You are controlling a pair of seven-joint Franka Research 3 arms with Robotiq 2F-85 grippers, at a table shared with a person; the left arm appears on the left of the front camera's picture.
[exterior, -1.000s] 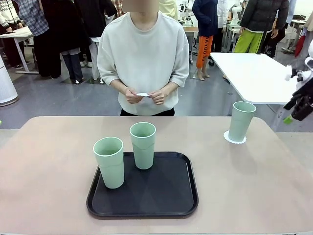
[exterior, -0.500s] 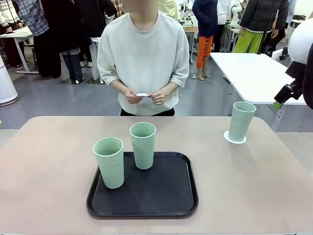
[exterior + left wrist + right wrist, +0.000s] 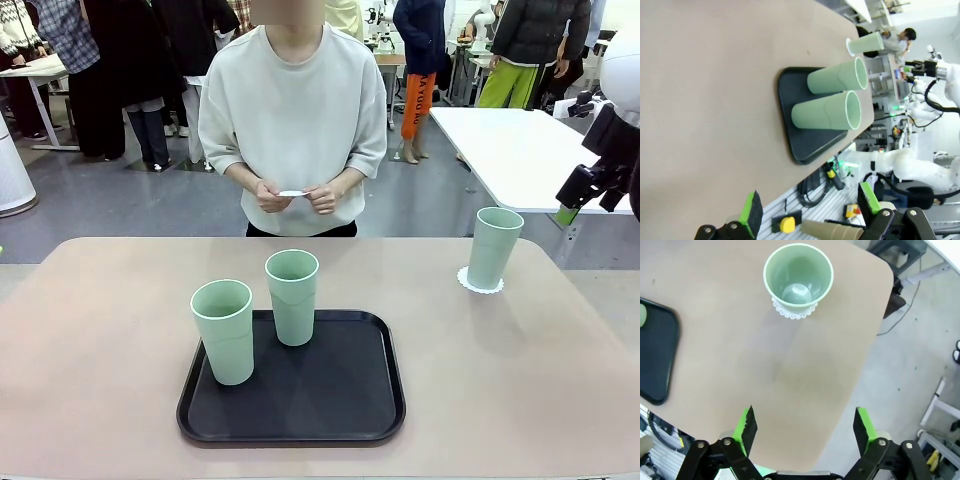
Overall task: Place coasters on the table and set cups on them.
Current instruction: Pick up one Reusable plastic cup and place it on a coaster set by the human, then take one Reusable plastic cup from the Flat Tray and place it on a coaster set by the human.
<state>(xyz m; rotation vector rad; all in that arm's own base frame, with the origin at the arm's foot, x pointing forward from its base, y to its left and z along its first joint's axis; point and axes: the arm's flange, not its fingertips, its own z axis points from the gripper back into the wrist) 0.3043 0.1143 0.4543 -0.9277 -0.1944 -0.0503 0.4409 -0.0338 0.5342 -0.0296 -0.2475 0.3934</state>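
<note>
Near centre, two cups [image 3: 224, 330] stand on a black tray [image 3: 290, 432], not yet set out. The left fingers [image 3: 809, 194] and right fingers [image 3: 804, 415] hang spread, empty. Far right on the desk [image 3: 520, 360], one cup [image 3: 494, 247] sits on its coaster [image 3: 470, 286]. Beyond, the person's hands [image 3: 268, 194] pinch another coaster [image 3: 291, 193] — likely next.

bright even overhead light | soft shadows | wrist-view edges distorted

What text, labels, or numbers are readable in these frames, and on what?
Orange trousers of a person in the background: vertical black lettering, too blurred to read reliably.
Cups, coaster, black tray: no print visible.
Nothing else legible in any view.
</note>
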